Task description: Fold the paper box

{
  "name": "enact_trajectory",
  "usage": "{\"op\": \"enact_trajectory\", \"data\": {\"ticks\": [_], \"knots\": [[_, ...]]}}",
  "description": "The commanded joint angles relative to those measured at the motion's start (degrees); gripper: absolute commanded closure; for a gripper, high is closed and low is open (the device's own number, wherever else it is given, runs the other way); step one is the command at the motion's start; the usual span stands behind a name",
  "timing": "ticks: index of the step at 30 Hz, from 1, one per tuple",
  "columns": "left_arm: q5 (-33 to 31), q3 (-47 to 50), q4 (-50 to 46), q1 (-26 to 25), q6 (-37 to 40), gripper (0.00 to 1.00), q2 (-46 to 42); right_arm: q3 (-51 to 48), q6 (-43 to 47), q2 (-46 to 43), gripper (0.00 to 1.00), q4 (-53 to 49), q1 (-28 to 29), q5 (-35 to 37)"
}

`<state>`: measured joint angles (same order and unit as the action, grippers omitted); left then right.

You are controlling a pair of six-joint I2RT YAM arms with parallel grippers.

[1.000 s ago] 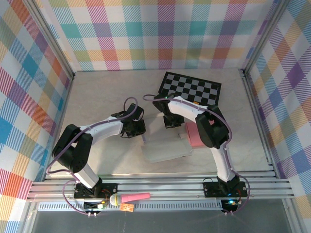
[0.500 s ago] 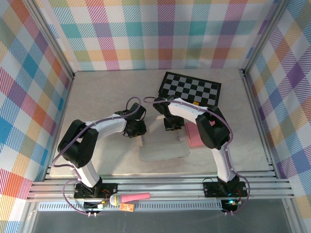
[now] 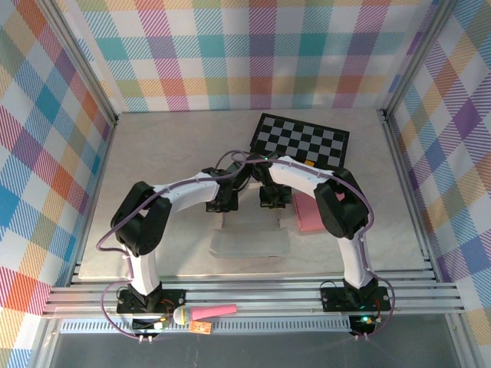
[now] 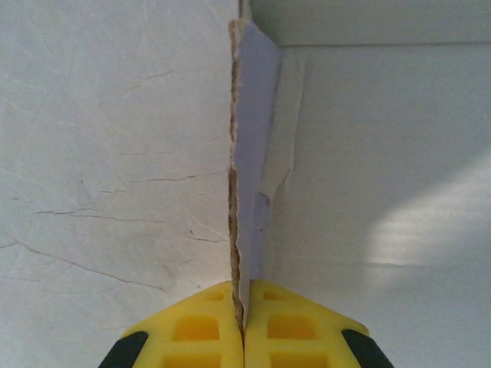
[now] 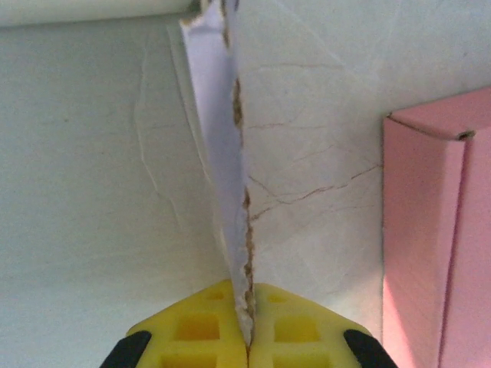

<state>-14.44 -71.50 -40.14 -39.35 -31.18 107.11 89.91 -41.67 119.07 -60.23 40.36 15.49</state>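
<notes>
With the left tool [image 4: 244, 341] clamped on the left flap [image 4: 253, 153] and the right tool [image 5: 247, 341] on the right flap [image 5: 211, 115], at three o'clock on the paper box [image 3: 249, 241], both are best folded inward together, evenly.

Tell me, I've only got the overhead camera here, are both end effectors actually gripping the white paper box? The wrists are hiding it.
Observer: The left one is. The left wrist view shows the left end effector pinched shut on the rough edge of the left flap, a thin white cardboard panel seen edge-on.
Operator: And the right one?
Observer: Same grip. The right end effector is shut on the edge of the right flap.
Operator: Is that flap touching the pink box?
Observer: No. In the right wrist view the pink box lies apart from it, with bare table between them.
</notes>
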Motion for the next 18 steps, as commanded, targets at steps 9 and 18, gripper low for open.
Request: {"op": "enact_trajectory", "data": {"ticks": [9, 18], "knots": [[-16.8, -2.9, -9.5, -4.4, 6.7, 1.0, 5.7, -1.4, -3.2, 0.0, 1.0, 0.2, -0.1, -4.7], [-14.6, -2.8, -8.3, -5.1, 7.9, 0.7, 5.9, -1.4, -2.6, 0.4, 1.0, 0.8, -0.5, -5.7]]}}
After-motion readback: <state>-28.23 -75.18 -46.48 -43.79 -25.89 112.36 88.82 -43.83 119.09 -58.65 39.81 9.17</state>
